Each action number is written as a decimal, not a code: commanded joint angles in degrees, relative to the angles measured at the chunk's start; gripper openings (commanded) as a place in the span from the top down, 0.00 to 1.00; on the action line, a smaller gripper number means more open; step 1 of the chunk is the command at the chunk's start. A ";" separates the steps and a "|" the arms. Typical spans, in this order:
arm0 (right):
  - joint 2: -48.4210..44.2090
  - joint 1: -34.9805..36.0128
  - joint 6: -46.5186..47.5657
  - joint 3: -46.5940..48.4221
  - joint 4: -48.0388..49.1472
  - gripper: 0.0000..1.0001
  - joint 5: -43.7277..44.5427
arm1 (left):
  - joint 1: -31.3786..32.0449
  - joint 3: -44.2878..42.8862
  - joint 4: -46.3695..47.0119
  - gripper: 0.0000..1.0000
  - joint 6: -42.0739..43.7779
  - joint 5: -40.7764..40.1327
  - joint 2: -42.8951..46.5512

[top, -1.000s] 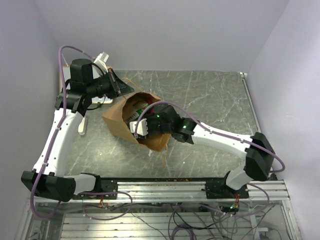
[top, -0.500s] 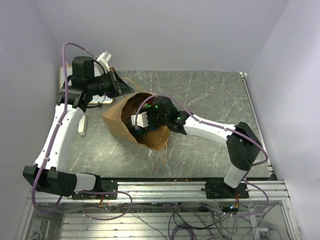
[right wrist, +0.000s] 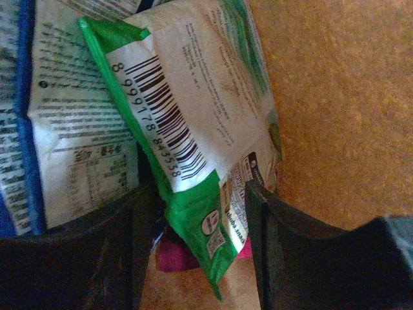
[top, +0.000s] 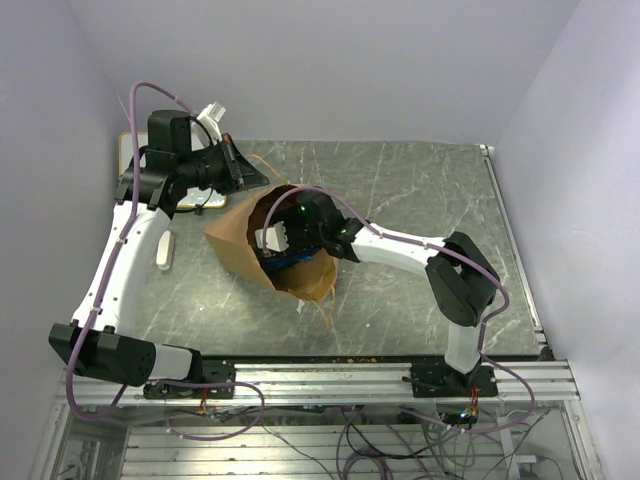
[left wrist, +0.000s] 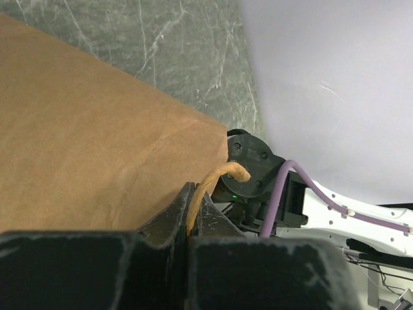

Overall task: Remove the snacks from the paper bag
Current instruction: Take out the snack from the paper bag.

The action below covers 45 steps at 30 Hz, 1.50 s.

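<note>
The brown paper bag (top: 235, 238) lies tilted on the table with its mouth facing right. My left gripper (top: 243, 176) is shut on the bag's twisted paper handle (left wrist: 208, 184), beside the bag's brown side (left wrist: 84, 142). My right gripper (top: 283, 243) is deep in the bag's mouth. Inside, its jaws stand open astride the lower corner of a green snack packet (right wrist: 193, 123). A blue snack packet (right wrist: 64, 129) lies to the left, touching the left finger (right wrist: 110, 252). A pink-red packet (right wrist: 174, 255) shows beneath the green one. The right gripper (right wrist: 199, 194) does not pinch anything.
A white marker-like stick (top: 165, 250) lies on the table left of the bag. A small white board (top: 128, 158) and a white object (top: 209, 115) sit at the back left corner. Purple walls close in on three sides. The metal rail (top: 330, 378) runs along the near edge.
My right arm has pushed further into the bag, its elbow swinging left, and its jaws have widened. The left gripper has kept its hold on the handle, barely moving.
</note>
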<state>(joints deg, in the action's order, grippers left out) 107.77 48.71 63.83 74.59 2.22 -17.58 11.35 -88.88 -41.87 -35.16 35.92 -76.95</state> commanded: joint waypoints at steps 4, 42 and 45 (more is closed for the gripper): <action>4.29 -0.61 1.13 2.94 3.67 0.45 -1.81 | 0.25 -1.07 0.83 0.93 -0.94 1.58 -0.04; -12.84 -0.18 -8.46 -2.49 -2.42 1.00 -5.86 | -2.19 -3.58 0.17 0.93 -1.96 -1.04 -1.63; -15.29 -0.14 -10.89 -1.90 -5.09 1.00 -6.08 | -2.30 -3.90 0.12 0.93 -2.02 -1.18 -1.62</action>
<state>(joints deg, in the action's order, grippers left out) 96.12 48.29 56.90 72.58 0.64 -23.07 9.72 -90.48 -42.28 -36.97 35.11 -78.48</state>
